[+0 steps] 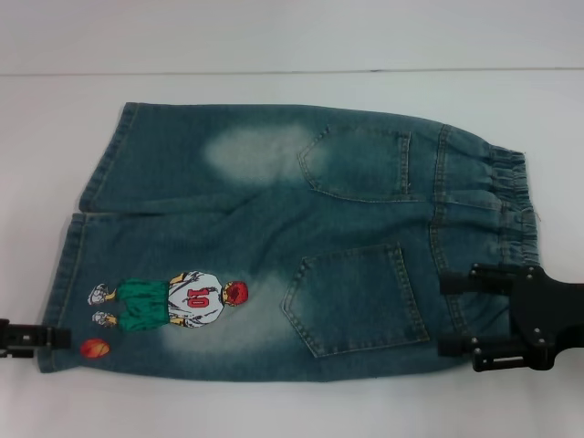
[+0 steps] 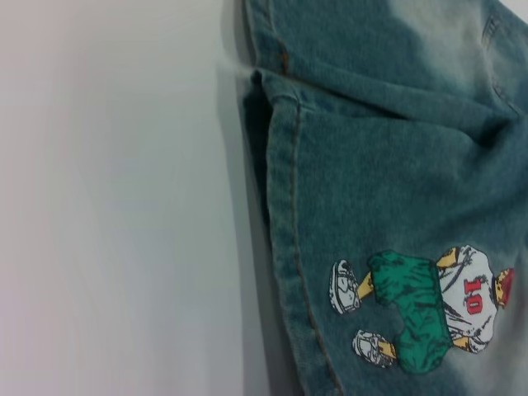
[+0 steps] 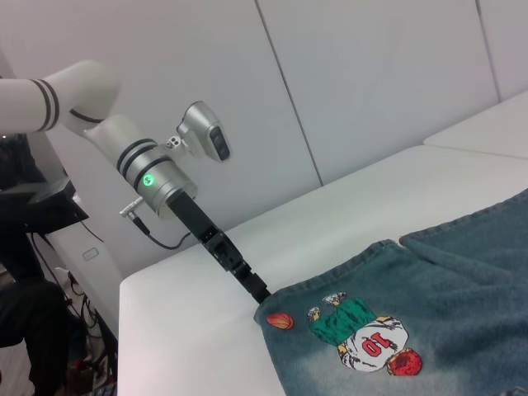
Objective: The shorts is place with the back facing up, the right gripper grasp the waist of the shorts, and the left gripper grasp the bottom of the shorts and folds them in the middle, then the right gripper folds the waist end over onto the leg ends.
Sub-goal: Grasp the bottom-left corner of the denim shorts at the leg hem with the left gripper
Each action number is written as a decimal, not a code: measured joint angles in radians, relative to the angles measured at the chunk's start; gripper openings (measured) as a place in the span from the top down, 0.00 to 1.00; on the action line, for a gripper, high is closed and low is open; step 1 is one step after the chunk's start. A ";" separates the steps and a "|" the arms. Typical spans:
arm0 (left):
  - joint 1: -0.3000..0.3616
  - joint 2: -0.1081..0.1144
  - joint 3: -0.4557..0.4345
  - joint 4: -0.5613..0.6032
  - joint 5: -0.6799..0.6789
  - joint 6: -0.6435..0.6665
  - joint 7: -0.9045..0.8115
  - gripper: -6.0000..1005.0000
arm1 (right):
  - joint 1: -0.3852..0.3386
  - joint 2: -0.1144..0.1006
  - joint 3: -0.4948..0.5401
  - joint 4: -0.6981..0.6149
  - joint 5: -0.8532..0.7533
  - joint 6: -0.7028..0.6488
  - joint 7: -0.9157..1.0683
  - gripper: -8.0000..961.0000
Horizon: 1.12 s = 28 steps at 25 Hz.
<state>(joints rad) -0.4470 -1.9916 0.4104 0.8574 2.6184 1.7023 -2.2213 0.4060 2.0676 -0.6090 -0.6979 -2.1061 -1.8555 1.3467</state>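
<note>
Right gripper [image 1: 456, 313] spread wide over the waist [image 1: 497, 214]; left gripper [image 3: 262, 294] at hem corner, grip unclear.

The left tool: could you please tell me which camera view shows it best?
The right wrist view shows it best: the left tool and its arm run down to the corner of the shorts by the leg hem. The head view catches only a black end at the picture's edge. The left wrist view shows only denim and table.
</note>
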 joint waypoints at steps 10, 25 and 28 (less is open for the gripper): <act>-0.009 -0.005 0.003 -0.012 0.000 0.012 0.000 0.16 | 0.001 0.000 0.000 0.000 0.000 0.000 0.000 0.12; -0.013 -0.007 0.010 -0.020 -0.007 0.017 0.008 0.25 | -0.002 0.000 0.000 0.000 0.000 -0.001 -0.009 0.13; -0.013 -0.007 0.010 -0.020 -0.007 0.007 0.011 0.27 | -0.003 0.000 0.001 0.000 0.000 -0.001 -0.010 0.13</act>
<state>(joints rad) -0.4601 -1.9988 0.4203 0.8375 2.6110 1.7094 -2.2106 0.4031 2.0676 -0.6085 -0.6979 -2.1061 -1.8561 1.3364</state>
